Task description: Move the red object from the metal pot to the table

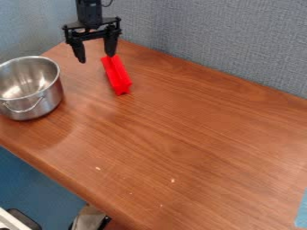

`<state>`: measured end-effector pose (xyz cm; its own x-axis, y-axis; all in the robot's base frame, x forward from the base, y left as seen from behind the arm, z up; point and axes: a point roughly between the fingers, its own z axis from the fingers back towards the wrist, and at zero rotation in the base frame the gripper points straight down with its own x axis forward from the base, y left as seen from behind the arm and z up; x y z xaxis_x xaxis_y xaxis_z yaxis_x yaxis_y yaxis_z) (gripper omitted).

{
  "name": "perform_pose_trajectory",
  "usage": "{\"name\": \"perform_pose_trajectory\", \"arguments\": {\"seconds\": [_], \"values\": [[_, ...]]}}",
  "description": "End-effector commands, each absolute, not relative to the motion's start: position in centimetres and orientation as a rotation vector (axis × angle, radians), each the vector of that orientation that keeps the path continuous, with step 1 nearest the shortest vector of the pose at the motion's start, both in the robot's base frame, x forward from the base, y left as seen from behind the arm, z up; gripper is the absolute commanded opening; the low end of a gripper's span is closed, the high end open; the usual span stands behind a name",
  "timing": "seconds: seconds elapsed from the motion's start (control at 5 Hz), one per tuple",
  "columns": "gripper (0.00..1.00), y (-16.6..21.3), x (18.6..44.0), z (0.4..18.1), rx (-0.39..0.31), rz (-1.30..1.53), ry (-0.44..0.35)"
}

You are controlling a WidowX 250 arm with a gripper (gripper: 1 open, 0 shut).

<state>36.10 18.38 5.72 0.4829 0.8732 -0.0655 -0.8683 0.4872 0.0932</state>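
Observation:
The red object (117,74) lies flat on the table (180,135), toward the back, a bright red bar angled along the wood. The metal pot (29,86) stands at the left edge and looks empty inside. My gripper (95,47) hangs open above the table's back edge, up and to the left of the red object, its two black fingers spread with nothing between them.
A blue-grey textured wall runs behind the table. The table's front edge drops off to a blue floor, where a dark and white object (86,220) shows at the bottom.

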Motion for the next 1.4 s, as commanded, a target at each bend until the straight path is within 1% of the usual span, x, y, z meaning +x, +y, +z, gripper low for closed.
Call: {"name": "perform_pose_trajectory", "arguments": {"seconds": [0.0, 0.2, 0.4, 0.6, 0.8, 1.2], "values": [[1.00, 19.5, 36.2, 7.7, 0.036, 1.060, 0.079], [1.00, 17.9, 36.3, 7.5, 0.014, 1.012, 0.095], [1.00, 15.9, 36.4, 7.8, -0.012, 0.948, 0.108], [1.00, 16.2, 36.9, 10.0, -0.060, 1.054, 0.139], [1.00, 16.6, 36.7, 11.6, -0.095, 1.140, 0.173], [1.00, 14.5, 36.4, 11.7, -0.038, 1.029, 0.177]]}}
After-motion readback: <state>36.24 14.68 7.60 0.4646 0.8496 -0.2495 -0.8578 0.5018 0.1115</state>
